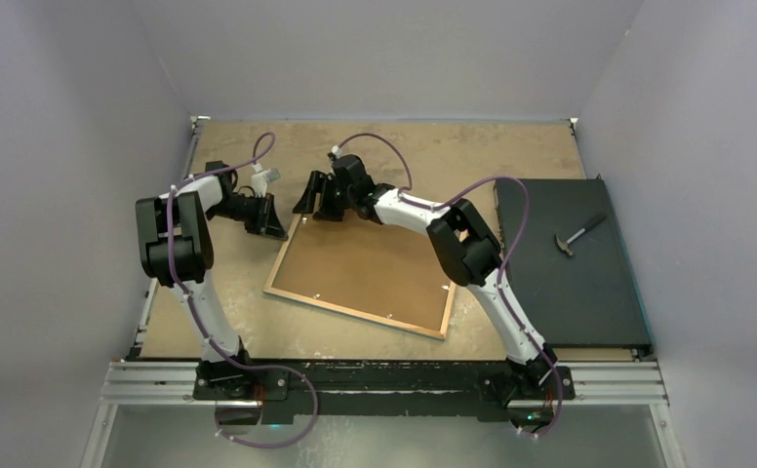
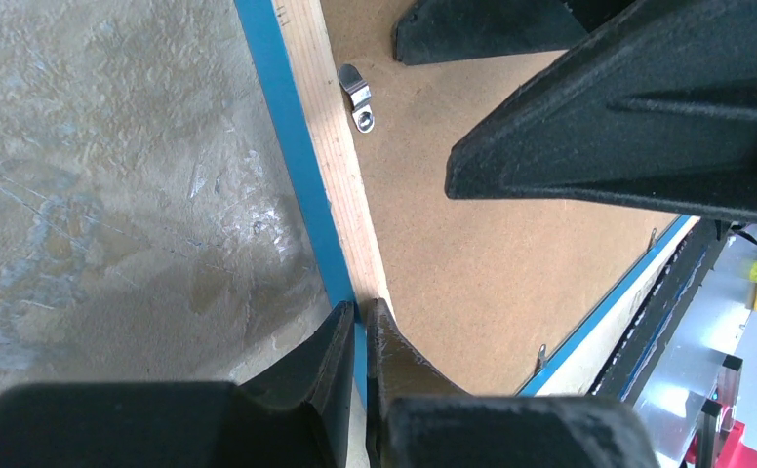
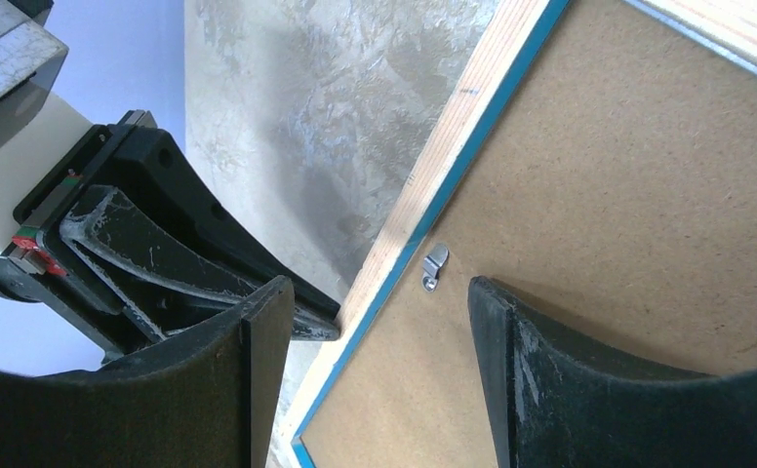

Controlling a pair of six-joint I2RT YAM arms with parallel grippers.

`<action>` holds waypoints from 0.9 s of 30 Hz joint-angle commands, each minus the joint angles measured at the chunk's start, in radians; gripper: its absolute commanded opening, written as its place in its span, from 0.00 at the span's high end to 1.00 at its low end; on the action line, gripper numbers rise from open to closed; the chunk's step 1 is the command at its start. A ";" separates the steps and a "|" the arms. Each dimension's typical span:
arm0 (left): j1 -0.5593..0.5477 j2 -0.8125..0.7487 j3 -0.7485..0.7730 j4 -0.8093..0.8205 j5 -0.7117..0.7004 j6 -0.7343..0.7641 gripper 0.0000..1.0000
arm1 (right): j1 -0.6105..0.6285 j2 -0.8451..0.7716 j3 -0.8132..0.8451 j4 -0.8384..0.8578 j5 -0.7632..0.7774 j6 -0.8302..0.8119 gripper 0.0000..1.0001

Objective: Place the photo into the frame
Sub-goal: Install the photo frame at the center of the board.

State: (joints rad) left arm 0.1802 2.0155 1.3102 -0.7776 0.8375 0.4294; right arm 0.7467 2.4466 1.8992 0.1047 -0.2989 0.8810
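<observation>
Frame (image 1: 355,313) is laid back up on the table (image 1: 453,146), with its far-left corner at both grippers. It is rectangular, with a pale, straight-grained wood back rim. A brown backing board (image 1: 365,263) of matte, fine-fibred pressboard is set inside the rim.

Left gripper (image 2: 357,327) is pressed together on the frame's edge, and the thin blue border strip is touched by the black, scuffed fingertips. Right gripper (image 3: 377,289) is spread over the board just inside that corner, with nothing gripped. A small bent metal clip (image 3: 435,266) is seen on the board between its fingers, screwed next to the rim.

The table surface is mottled tan and rough, like plaster. A flat, rectangular black mat (image 1: 570,283) is placed well to the right of the right gripper, with a hammer (image 1: 577,232) lying on it.

Top view only: the whole frame outline, mat, hammer and purple cables along the arms. Wrist views only: the blue border, wood grain, clip and fingertip contact. From above the blue is not visible and the left fingertips are too small to judge. In the left wrist view the right gripper's fingers are seen as large black wedges just beyond the clip.
</observation>
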 commanded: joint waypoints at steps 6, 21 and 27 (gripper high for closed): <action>-0.015 -0.006 -0.028 0.021 -0.060 0.041 0.95 | -0.003 0.037 0.013 -0.042 0.016 -0.020 0.36; -0.016 -0.001 -0.018 0.019 -0.057 0.035 0.95 | 0.024 0.089 0.055 -0.015 -0.065 0.027 0.40; -0.015 0.003 -0.018 0.021 -0.055 0.033 0.95 | 0.028 0.095 0.064 -0.017 -0.085 0.035 0.40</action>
State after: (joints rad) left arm 0.1802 2.0155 1.3106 -0.7776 0.8375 0.4294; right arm 0.7578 2.5015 1.9503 0.1467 -0.3573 0.9096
